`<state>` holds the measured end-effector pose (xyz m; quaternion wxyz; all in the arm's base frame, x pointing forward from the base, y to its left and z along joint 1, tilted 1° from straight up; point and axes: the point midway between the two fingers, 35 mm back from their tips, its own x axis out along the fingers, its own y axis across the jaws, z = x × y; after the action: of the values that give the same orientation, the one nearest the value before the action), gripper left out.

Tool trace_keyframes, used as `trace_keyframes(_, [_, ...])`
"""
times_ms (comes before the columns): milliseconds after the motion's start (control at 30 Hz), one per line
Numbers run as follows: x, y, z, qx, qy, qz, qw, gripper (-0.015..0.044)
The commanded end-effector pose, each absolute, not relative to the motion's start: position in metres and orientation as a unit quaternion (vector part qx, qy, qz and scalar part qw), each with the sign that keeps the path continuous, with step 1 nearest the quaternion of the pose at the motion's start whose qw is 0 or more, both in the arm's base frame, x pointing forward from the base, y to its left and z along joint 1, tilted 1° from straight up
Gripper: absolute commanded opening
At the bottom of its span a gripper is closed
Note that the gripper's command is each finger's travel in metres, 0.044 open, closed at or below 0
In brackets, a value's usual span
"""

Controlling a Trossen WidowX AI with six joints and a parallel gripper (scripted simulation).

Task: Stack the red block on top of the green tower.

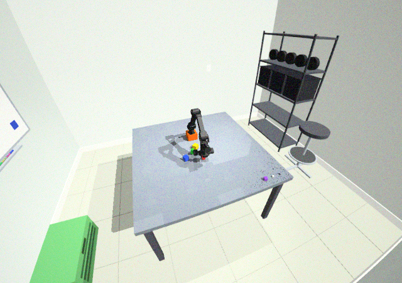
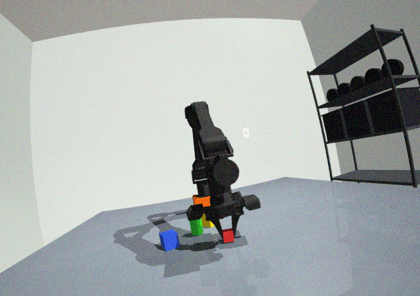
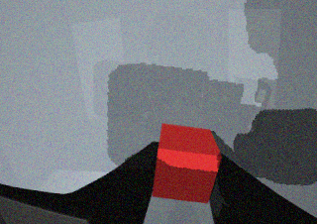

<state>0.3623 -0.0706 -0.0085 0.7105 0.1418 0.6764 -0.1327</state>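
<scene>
Arm [image 2: 212, 157] leaves green tower in view — yellow block [image 2: 207, 222] too.

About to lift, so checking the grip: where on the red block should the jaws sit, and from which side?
From straight above, on its two opposite vertical side faces, as the gripper has it now. The red block is a small cube sitting flat on the table, so those faces are parallel. It stands apart from the green tower, leaving both sides free.
</scene>
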Motion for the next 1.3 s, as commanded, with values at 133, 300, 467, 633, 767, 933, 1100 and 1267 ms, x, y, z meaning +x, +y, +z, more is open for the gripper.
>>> trace_keyframes(133, [0.363, -0.071, 0.030, 0.141, 0.673, -0.136, 0.714, 0.0000])
trace_keyframes(300, [0.362, -0.071, 0.058, 0.141, 0.673, -0.136, 0.714, 0.0000])
trace_keyframes(467, [0.360, -0.071, 0.085, 0.141, 0.673, -0.136, 0.714, 0.0000])
trace_keyframes(633, [0.359, -0.071, 0.105, 0.141, 0.673, -0.136, 0.714, 0.0000])
trace_keyframes(767, [0.360, -0.070, 0.104, 0.142, 0.671, -0.134, 0.715, 0.0000])
trace_keyframes(933, [0.354, -0.074, 0.106, 0.141, 0.673, -0.136, 0.714, 0.0000])
trace_keyframes(1100, [0.331, -0.088, 0.107, 0.140, 0.673, -0.136, 0.713, 0.0000])
trace_keyframes(1267, [0.308, -0.100, 0.107, 0.140, 0.674, -0.137, 0.712, 0.0000])
